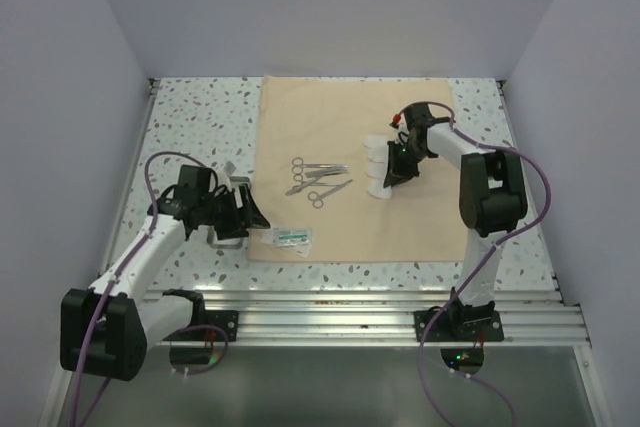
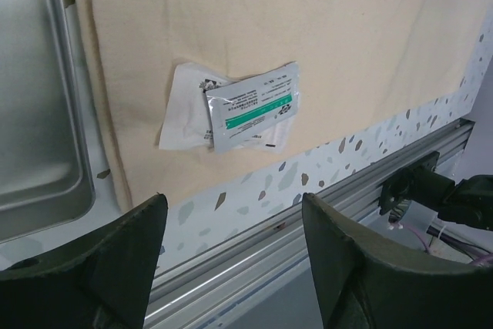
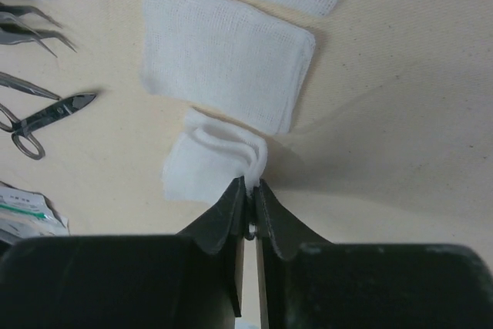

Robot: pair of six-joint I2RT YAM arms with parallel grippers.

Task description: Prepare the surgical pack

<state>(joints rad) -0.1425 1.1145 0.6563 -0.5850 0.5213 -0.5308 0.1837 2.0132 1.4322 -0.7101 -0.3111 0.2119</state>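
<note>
The surgical pack's beige cloth (image 1: 350, 167) lies flat on the table. Silver scissor-like instruments (image 1: 318, 179) rest at its middle, and white gauze squares (image 1: 377, 162) lie to their right. My right gripper (image 1: 398, 177) is shut on the bunched edge of one gauze square (image 3: 204, 163), just in front of two flat squares (image 3: 227, 67). My left gripper (image 2: 231, 202) hangs open over the cloth's left edge with nothing between its fingers. A steel tray (image 2: 38, 113) sits left of the cloth beside it. A green-printed packet (image 2: 250, 109) lies on the cloth's near left corner.
An aluminium rail (image 1: 350, 307) runs along the near edge of the speckled table (image 1: 200, 117). White walls close in the left, back and right sides. Instrument tips (image 3: 38, 105) lie to the left of the held gauze.
</note>
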